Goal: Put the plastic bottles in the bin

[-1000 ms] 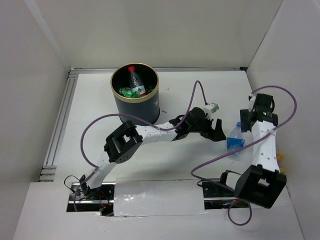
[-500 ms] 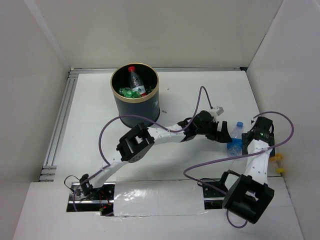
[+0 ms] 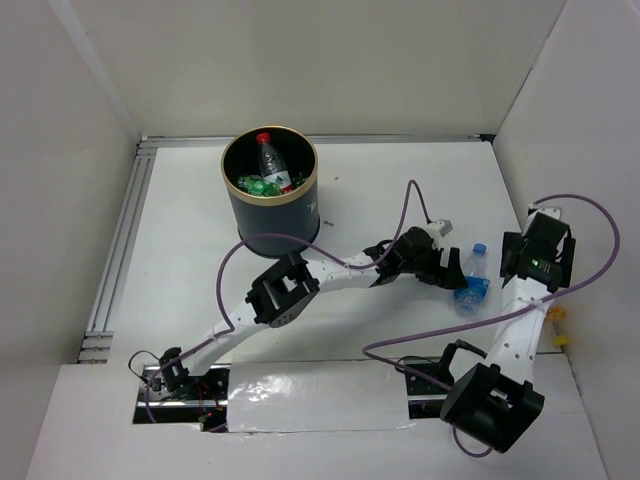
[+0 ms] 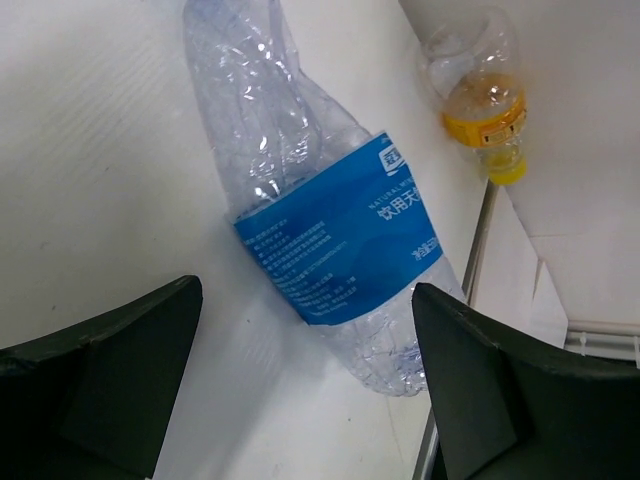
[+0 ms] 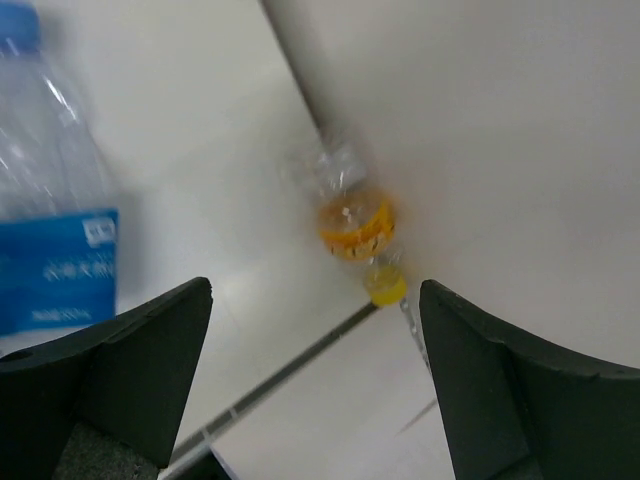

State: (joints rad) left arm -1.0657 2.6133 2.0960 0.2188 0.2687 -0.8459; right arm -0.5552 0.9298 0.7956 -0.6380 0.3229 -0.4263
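A crushed clear bottle with a blue label (image 3: pixel 472 281) lies on the table at the right; it also shows in the left wrist view (image 4: pixel 335 240) and at the left edge of the right wrist view (image 5: pixel 50 235). My left gripper (image 3: pixel 448 268) is open, and in its wrist view (image 4: pixel 305 400) the bottle's lower end lies just ahead of the jaws. A small bottle with an orange label and yellow cap (image 5: pixel 357 228) lies against the right wall (image 3: pixel 556 326) (image 4: pixel 485 85). My right gripper (image 3: pixel 538 262) is open and empty above it (image 5: pixel 315 390). The navy bin (image 3: pixel 272 222) holds a red-capped clear bottle (image 3: pixel 268 155) and green bottles (image 3: pixel 260 185).
The white enclosure wall (image 3: pixel 570 160) stands close on the right, with a metal rail along its foot (image 5: pixel 280 375). Purple cables (image 3: pixel 415 205) loop over the table near both arms. Another rail (image 3: pixel 120 240) runs along the left side.
My left arm has stretched further right, bringing its gripper up to the blue-label bottle. My right arm has swung away to the right, toward the wall and the orange bottle.
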